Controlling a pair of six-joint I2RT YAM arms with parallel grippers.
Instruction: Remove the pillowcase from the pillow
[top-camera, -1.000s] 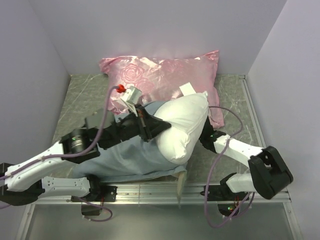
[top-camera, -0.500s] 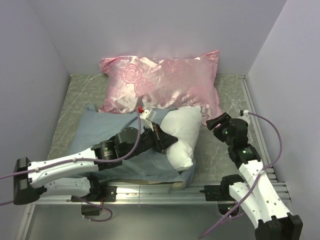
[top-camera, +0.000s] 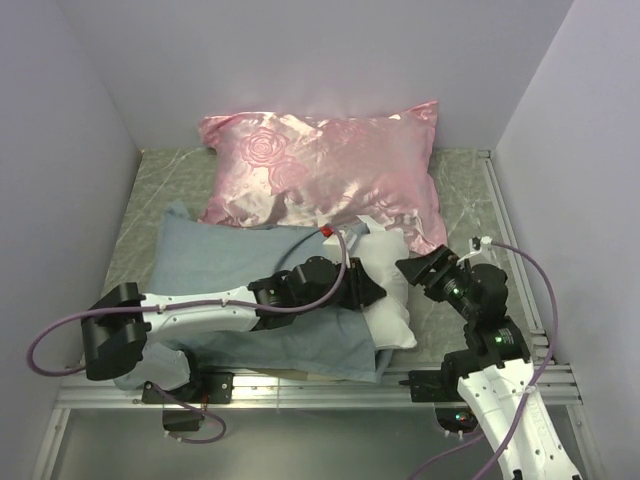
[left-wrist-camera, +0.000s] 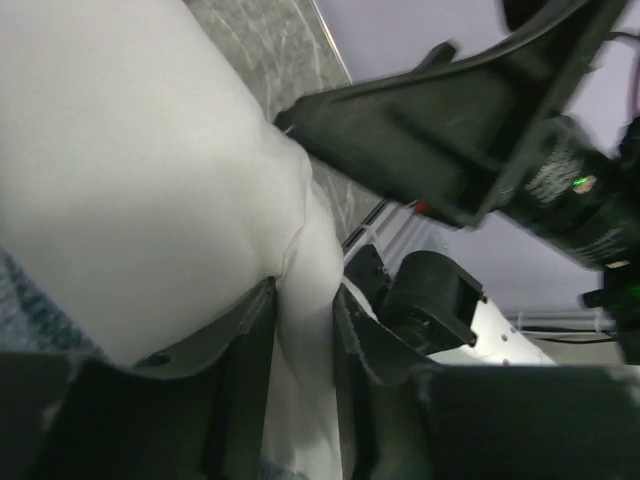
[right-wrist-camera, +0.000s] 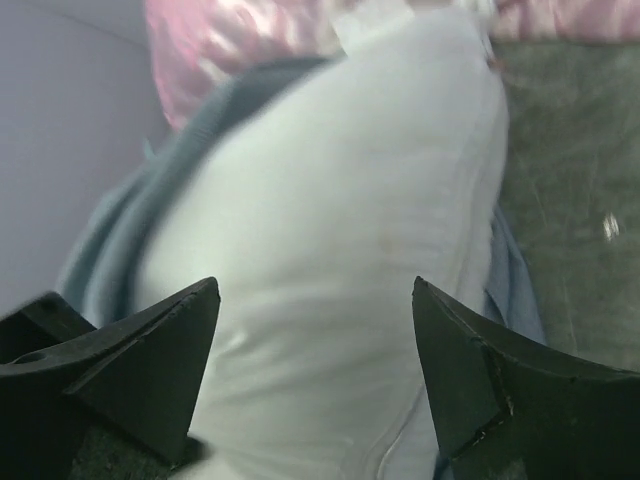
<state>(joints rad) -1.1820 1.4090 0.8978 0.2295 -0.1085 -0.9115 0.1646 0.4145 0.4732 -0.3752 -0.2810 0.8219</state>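
The pillowcase (top-camera: 215, 265) is lying grey-blue face up along the near edge of the table (top-camera: 150, 185), a soft, matte, loosely rumpled sheet of cloth that is spreading from the left side towards the middle, with shallow folds running through it. Its right end is bunching around the pillow (top-camera: 393, 308), whose plump, plain white body is bulging out of the cloth towards the table's near right corner, so the cover is only partly on it. The left gripper (top-camera: 368, 290) is reaching across the top of the pillowcase on a white and black arm, and in its wrist view its two dark, hard plastic fingers (left-wrist-camera: 240, 370) are standing close together with a smooth ridge of the white pillow fabric pinched up between them, so it is grasping the pillow. The right gripper (top-camera: 420, 270) is hovering just beside the pillow's right edge, and in its own view its blunt, wedge-shaped black fingers (right-wrist-camera: 150, 350) are standing wide apart, released, with the rounded white bulk in front of them and nothing between them. Behind the pillow, a shiny pink satin pillow (top-camera: 330, 165) with a woven rose pattern is leaning against the far wall, its lower edge touching the pillowcase. The table itself is showing a marbled grey-green surface.
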